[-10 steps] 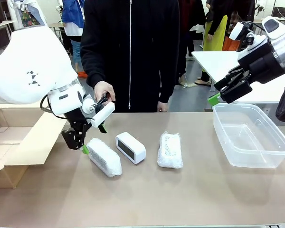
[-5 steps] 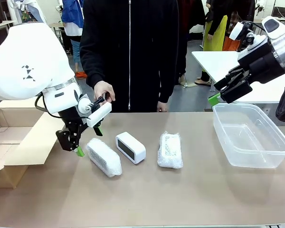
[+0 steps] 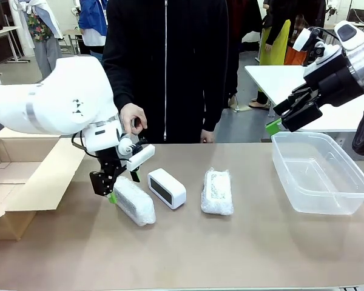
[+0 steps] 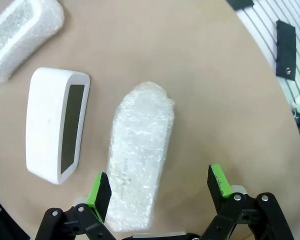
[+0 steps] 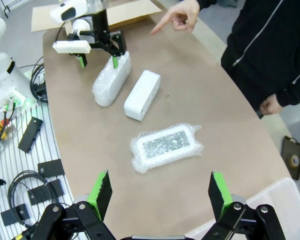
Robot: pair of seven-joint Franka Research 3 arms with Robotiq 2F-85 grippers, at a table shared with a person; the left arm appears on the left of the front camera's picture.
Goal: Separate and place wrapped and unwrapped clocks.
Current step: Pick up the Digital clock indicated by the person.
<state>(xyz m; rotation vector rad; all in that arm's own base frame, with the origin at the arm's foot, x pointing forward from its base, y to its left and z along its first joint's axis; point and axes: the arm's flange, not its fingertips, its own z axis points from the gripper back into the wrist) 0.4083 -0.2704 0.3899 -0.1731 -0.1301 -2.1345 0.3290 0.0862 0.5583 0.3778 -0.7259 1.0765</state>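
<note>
Three clocks lay in a row on one smooth tan table (image 3: 230, 254) in a busy workroom. Two were lumpy bubble-wrapped bundles, the left bundle (image 3: 133, 201) at nine o'clock and the right bundle (image 3: 217, 191) at three o'clock of one bare white clock (image 3: 167, 188), smooth, rounded and dark-faced. One cardboard box (image 3: 24, 182) sat at the table's nine, one clear plastic tub (image 3: 285, 176) at its three. The left gripper (image 3: 124, 187), jaws apart, straddled the left bundle's end. The right gripper (image 3: 279, 118) hung open near the tub.

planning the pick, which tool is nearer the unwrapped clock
Left. The left tool is open over the end of the wrapped clock lying right beside the unwrapped clock. The right tool hangs above the clear bin, well off to the other side.
</note>
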